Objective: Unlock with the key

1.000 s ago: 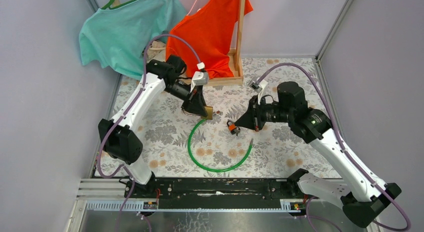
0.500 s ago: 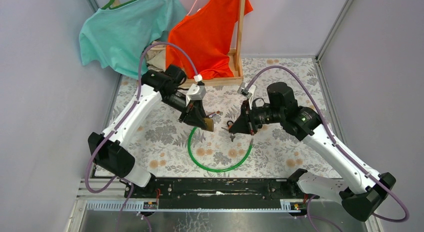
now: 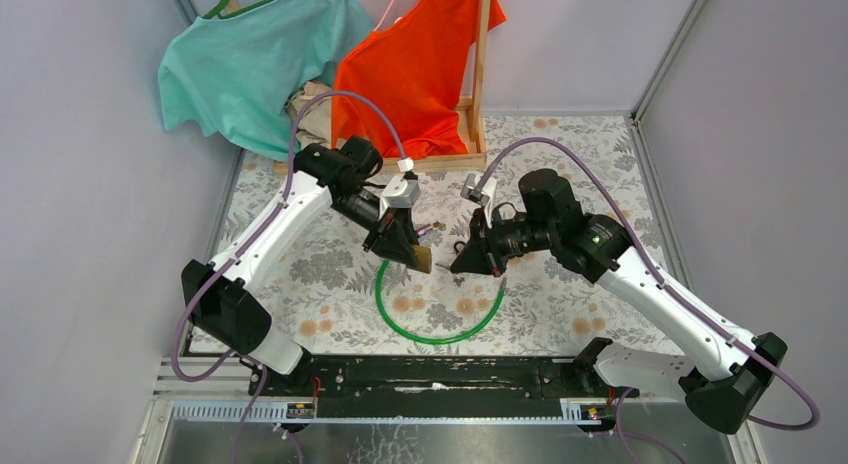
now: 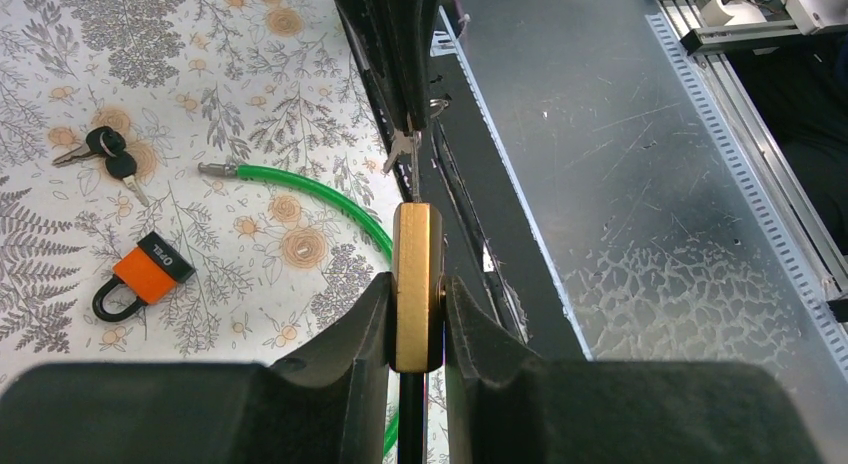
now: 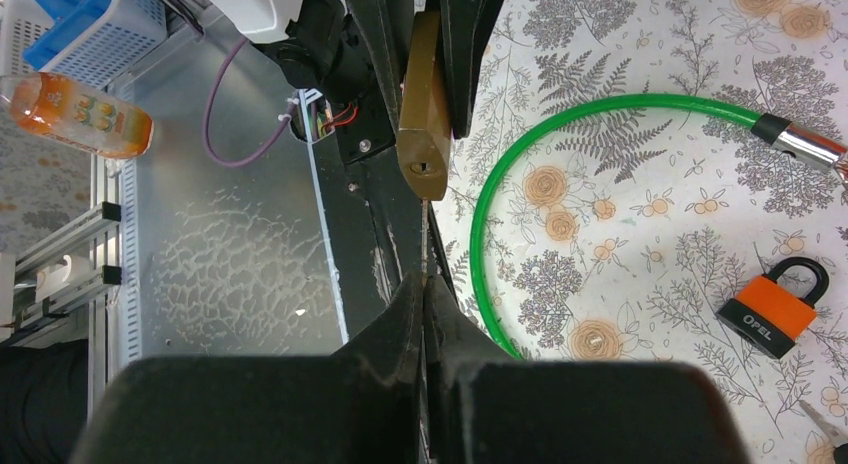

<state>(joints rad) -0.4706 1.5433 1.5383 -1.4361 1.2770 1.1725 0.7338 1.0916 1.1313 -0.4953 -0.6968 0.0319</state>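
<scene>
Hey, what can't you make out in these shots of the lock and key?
- Key: right wrist view, head hidden inside the right gripper.
- Brass padlock, shackle: left wrist view, hidden inside the left gripper.
- Whether key meets padlock: top view, too small.
- Spare keys: right wrist view, cut off at the bottom right corner.
</scene>
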